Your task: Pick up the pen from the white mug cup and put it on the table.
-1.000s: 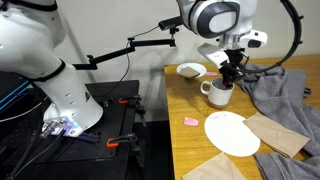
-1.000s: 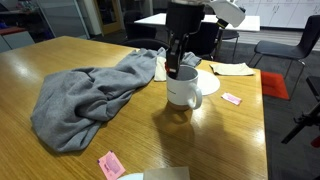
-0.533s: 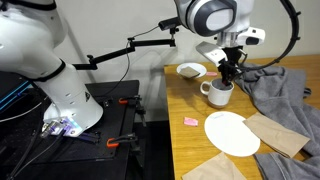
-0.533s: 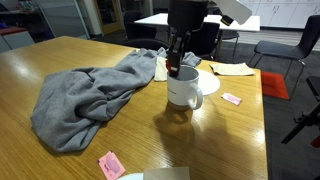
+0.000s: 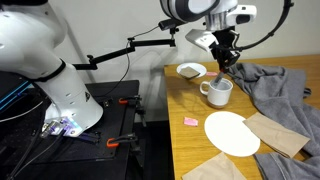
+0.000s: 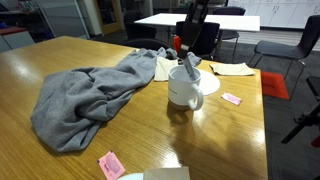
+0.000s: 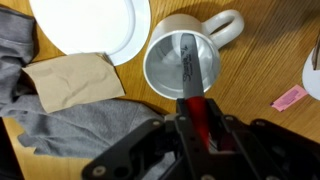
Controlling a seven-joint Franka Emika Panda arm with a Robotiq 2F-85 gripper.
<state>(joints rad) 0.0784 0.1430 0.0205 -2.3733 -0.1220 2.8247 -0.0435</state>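
Observation:
The white mug cup stands on the wooden table, its handle to one side; it also shows in an exterior view and in the wrist view. My gripper is shut on the red upper part of the pen and hangs right above the mug. The pen's whitish lower part points down over the mug's opening, its tip about at rim height. My gripper's fingers clamp the red part in the wrist view.
A grey cloth lies beside the mug. A white plate, brown paper, a bowl with brown contents and two pink packets lie around it. The table's edge runs near the bowl.
My gripper has risen from down at the mug to above it, lifting the pen almost out of the mug. The mug has not moved.

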